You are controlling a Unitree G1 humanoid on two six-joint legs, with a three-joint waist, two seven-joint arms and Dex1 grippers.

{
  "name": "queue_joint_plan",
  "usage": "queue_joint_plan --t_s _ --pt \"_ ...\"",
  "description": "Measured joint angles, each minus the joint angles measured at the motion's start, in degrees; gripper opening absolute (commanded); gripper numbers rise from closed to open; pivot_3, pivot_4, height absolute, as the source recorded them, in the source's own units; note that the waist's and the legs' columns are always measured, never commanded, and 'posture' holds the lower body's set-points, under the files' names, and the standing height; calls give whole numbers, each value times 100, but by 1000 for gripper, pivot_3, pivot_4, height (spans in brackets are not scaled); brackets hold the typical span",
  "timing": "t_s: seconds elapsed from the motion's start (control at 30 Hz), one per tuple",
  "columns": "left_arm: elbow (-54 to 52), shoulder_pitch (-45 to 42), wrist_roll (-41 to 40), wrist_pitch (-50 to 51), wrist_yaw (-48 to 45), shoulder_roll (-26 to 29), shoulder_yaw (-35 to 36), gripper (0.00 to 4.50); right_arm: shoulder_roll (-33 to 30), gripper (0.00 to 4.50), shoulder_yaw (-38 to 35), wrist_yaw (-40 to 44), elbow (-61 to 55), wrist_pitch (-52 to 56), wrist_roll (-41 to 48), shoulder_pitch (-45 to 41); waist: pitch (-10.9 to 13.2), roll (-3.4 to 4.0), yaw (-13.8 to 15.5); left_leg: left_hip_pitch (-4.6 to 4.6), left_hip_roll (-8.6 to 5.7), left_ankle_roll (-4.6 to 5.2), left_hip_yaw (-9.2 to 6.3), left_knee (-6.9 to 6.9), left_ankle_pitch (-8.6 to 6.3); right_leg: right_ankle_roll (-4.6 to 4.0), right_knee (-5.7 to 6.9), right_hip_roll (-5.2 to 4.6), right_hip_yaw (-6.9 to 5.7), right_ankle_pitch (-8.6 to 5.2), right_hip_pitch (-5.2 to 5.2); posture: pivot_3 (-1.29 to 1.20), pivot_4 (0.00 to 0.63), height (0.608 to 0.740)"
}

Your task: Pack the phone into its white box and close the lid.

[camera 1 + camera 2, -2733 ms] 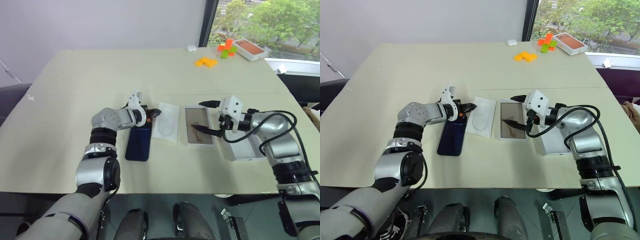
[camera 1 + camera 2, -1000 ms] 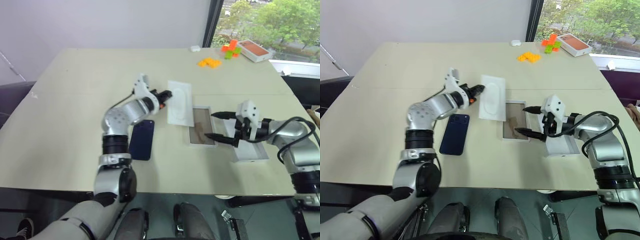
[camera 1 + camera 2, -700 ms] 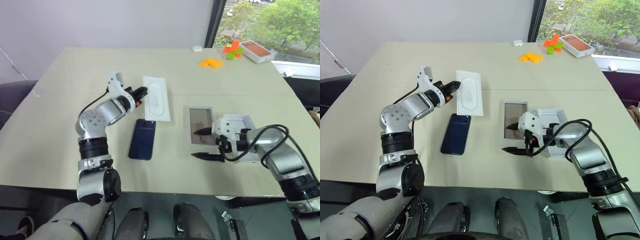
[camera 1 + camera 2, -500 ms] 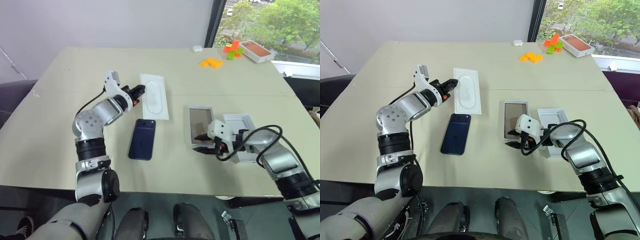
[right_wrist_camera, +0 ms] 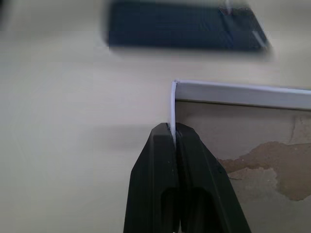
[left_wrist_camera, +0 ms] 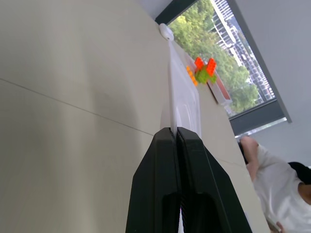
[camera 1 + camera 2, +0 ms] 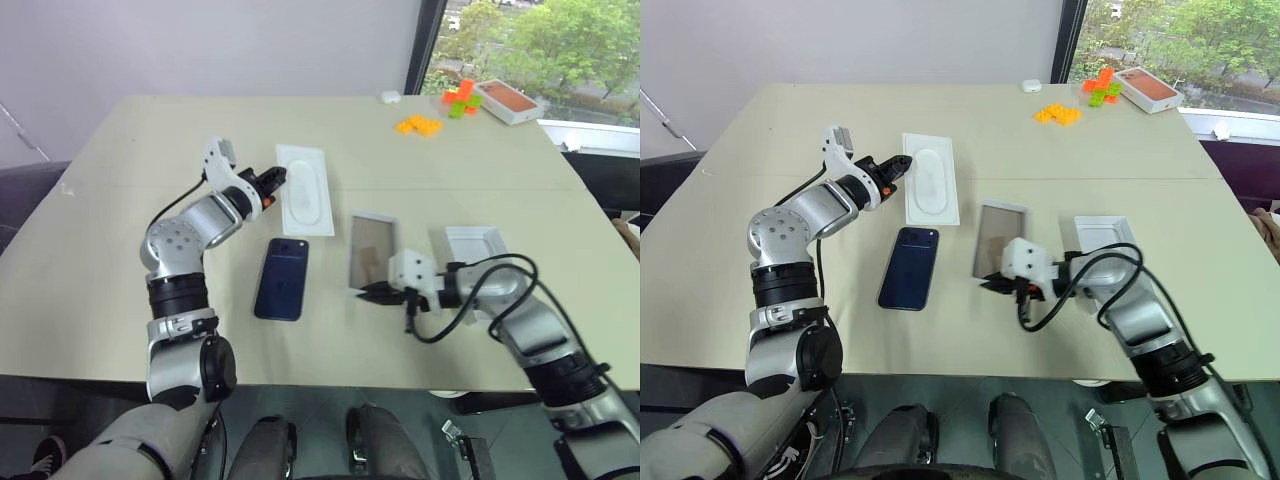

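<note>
The phone [image 7: 282, 278] lies flat on the counter [image 7: 120, 250], dark blue back up with its camera cluster at the far corner, free of both arms. Just to its right sits the white box [image 7: 371, 251], open side up and showing its brown inner floor; the right gripper [image 7: 379, 293] has its black fingers [image 5: 160, 170] pressed together on the near wall of the box, pinching the thin white edge close to one corner. The lid [image 7: 469, 247] rests further right on the counter, hollow side up, close beside the right arm. Beyond the phone, a thin white insert [image 7: 305, 190] with an oval recess sits slightly raised, and the left gripper [image 7: 275, 179] pinches its left edge with fingers [image 6: 167, 189] closed tight on the sheet. At the far right corner of the counter, well apart from everything else, are a cluster of orange blocks [image 7: 415, 125], some orange and green blocks [image 7: 457, 99], a white box with an orange-red top [image 7: 506, 100] and a small white case [image 7: 388, 97]. In the left wrist view a person's arm [image 6: 255, 165] in a white sleeve shows beyond the counter's edge.
</note>
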Motion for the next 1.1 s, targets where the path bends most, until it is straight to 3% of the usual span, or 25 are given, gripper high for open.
queue_joint_plan --t_s 0.17,0.4,0.53,0.73,0.93,1.1 --pt "48 -40 -2 -77 -14 7 0 0 182 28 298 -180 -267 114 -94 122 1 -2 29 -3 -6 0 0 3 0 0 -2 -6 0 0 1 0 150 740" --pt "45 -40 -2 -75 -30 -23 -95 0 337 28 470 -569 221 -111 -616 -53 1 -4 -2 -1 -4 1 0 1 0 0 0 -3 0 0 0 0 150 740" --pt "43 -39 -12 -68 -31 -38 -101 0 337 1362 469 -529 269 -173 -642 -99 1 -4 -4 -1 -4 1 -1 0 0 0 -1 -3 0 0 0 0 150 740" --pt "43 -34 -48 -38 12 -58 -102 0 301 4406 446 -281 266 -203 -471 -93 2 -4 -3 -1 -4 1 -1 0 0 0 -1 -3 0 0 0 0 150 740" --pt "46 -35 -559 478 139 -421 51 0 276 4406 -442 -162 239 449 516 -481 4 -9 11 -3 -4 3 -1 3 0 0 -1 -4 0 1 1 0 150 740" --pt "-62 58 -687 740 270 -650 -119 0 -254 4406 -1207 133 681 864 1096 -758 5 -9 26 -5 -4 8 -4 -2 -4 0 -6 -4 -2 0 2 0 150 740"
